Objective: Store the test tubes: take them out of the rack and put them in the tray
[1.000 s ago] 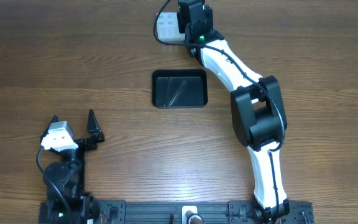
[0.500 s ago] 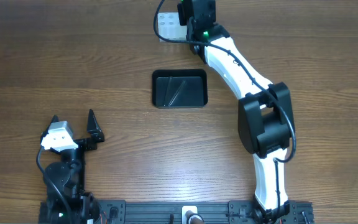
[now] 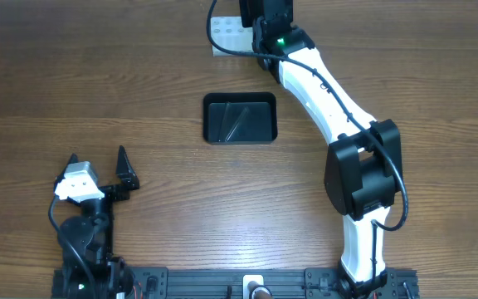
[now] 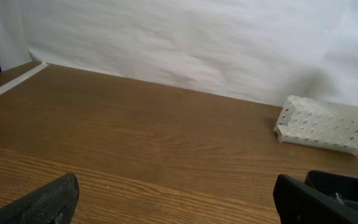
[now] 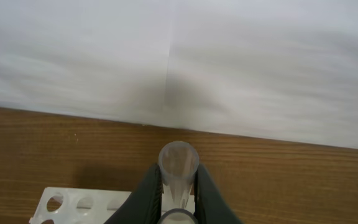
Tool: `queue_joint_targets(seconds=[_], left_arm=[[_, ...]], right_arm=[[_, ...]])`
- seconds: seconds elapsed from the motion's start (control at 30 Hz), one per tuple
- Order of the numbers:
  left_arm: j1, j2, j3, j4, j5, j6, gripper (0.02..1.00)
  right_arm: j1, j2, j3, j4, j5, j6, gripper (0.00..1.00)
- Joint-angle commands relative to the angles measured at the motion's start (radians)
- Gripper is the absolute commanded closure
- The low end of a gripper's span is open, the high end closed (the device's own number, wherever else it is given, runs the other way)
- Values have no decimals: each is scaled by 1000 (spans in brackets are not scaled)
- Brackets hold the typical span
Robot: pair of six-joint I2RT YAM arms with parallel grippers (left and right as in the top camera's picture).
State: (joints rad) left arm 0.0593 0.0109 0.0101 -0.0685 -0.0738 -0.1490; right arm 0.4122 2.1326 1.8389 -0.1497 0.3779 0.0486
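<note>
Right gripper [image 5: 178, 186] grasps a test tube [image 5: 178, 163] above the twelve-o'clock rack [image 5: 79, 204]; next, likely, a carry toward six o'clock, into the tray [image 3: 208, 120].

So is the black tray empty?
Not empty. The top view shows at least one clear test tube lying slanted on the floor of the tray.

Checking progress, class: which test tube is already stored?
The test tube lying slanted in the black tray; the other tube stands upright between the right gripper's fingers at the white rack.
</note>
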Motion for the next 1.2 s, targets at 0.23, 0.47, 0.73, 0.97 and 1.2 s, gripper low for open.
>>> queue_joint_targets(seconds=[0.23, 0.47, 0.73, 0.97, 1.2], left_arm=[[2, -8, -4, 0, 13, 15, 23], [2, -8, -4, 0, 13, 15, 20], [2, -8, -4, 0, 13, 15, 20], [2, -8, -4, 0, 13, 15, 20], [2, -8, -5, 0, 13, 15, 20]], right_arm=[[23, -34, 27, -8, 16, -2, 987], [24, -41, 27, -63, 16, -1, 989], [25, -108, 27, -218, 10, 115, 989], [27, -169, 27, -391, -69, 256, 991], [37, -200, 27, -552, -204, 395, 991]])
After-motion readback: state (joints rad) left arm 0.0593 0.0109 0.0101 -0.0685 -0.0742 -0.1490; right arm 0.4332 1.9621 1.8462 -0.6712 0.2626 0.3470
